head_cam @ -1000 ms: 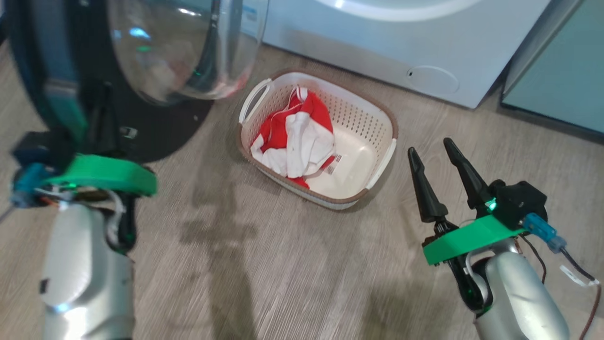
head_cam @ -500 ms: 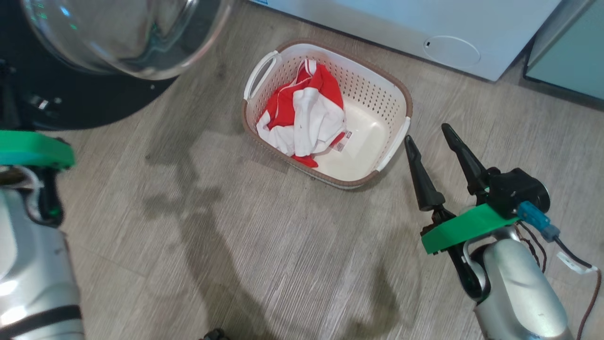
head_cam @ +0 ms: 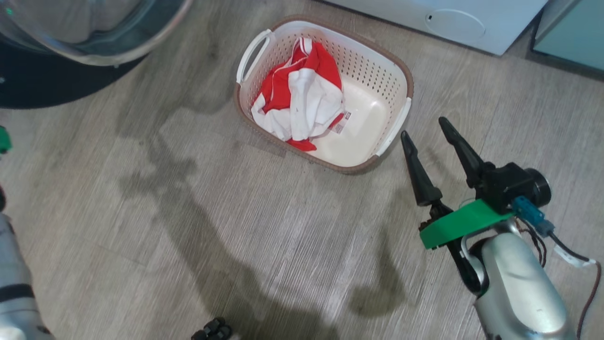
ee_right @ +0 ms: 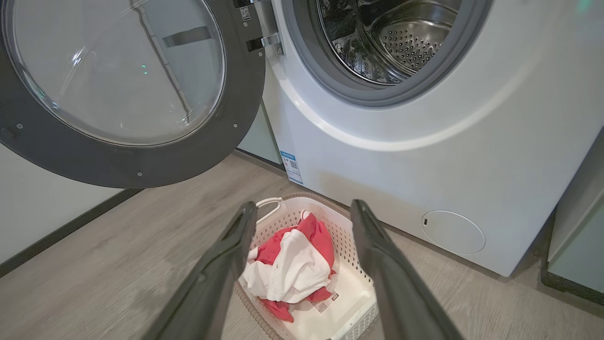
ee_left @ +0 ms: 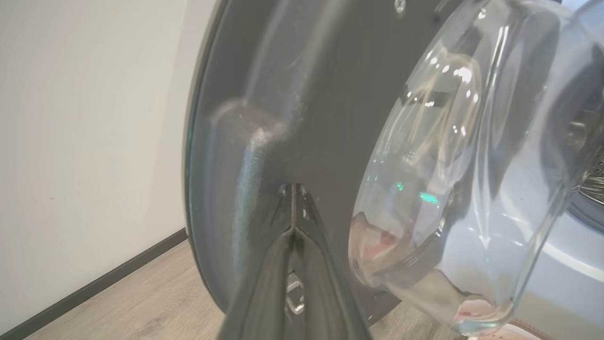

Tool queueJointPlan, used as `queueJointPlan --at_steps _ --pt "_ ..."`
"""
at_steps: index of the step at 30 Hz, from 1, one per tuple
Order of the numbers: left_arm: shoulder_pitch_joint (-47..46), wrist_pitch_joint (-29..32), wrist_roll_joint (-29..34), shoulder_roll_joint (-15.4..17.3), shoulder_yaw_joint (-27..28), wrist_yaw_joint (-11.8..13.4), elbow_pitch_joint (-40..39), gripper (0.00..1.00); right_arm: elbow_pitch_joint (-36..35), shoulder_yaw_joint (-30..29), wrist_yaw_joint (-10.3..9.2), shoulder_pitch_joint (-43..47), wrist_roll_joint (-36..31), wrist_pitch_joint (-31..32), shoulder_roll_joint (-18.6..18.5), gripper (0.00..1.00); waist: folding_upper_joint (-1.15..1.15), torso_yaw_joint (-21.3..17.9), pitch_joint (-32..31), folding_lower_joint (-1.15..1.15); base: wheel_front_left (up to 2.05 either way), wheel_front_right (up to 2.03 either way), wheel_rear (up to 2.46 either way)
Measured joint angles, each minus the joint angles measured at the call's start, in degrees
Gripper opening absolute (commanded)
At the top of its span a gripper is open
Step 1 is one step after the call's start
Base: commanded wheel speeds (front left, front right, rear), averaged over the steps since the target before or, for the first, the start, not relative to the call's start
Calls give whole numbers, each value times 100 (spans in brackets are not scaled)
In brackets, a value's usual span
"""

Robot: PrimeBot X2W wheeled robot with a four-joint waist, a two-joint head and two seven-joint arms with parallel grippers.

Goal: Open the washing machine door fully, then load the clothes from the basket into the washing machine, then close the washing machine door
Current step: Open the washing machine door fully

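Wood-look floor (head_cam: 212, 226), basket (head_cam: 373, 61) just in front of the washing machine (ee_right: 424, 156), clothes (head_cam: 302, 101) bunched at its left end. Looks like the washing machine door (ee_right: 141, 163) is swung wide. State: left gripper (ee_left: 292, 198) pinched shut on nothing, tips near the door's dark rim, contact unclear; right gripper (head_cam: 423, 127) spread wide, empty, just beside the basket. Suggest: drop onto the bundle's high fold, clear of the basket rim, pinch deep.
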Motion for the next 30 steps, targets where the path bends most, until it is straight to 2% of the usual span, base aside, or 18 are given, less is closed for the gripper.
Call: queueJointPlan --at_steps 11,22,30 --pt "-299 0 119 330 180 -3 289 0 -148 -27 0 -19 -127 102 -2 100 0 -54 175 0 0 0 0" --pt "-242 0 231 288 168 -3 212 0 -99 -49 0 -18 -85 134 -3 100 0 -33 -18 0 0 0 0" --pt "330 0 230 121 -302 -3 -220 0 192 -30 0 -4 199 10 -3 100 0 -74 -500 0 0 0 0"
